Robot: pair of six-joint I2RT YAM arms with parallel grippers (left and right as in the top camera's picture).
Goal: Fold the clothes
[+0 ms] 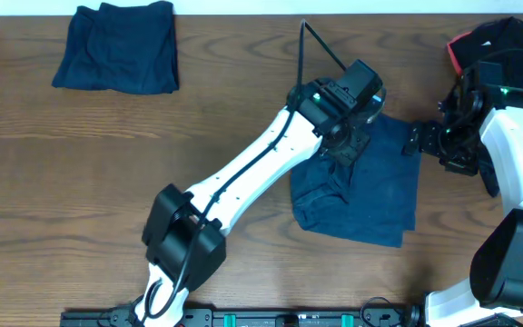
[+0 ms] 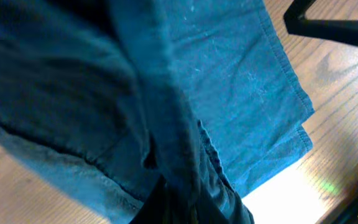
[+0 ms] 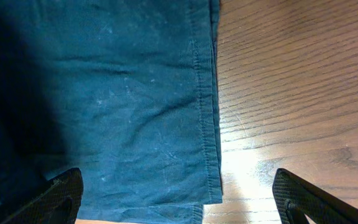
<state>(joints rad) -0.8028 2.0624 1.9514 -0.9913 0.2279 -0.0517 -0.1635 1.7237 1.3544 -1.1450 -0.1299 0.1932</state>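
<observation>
Navy garment [image 1: 381, 195] in left claw [image 1: 346, 151]

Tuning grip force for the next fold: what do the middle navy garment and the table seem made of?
The navy garment looks like matte woven cotton: stitched hems, soft creases, pale lint specks; exact fibre unclear. The table shows brown grain lines and a slight sheen: wood or wood-look laminate, cannot tell which.
</observation>
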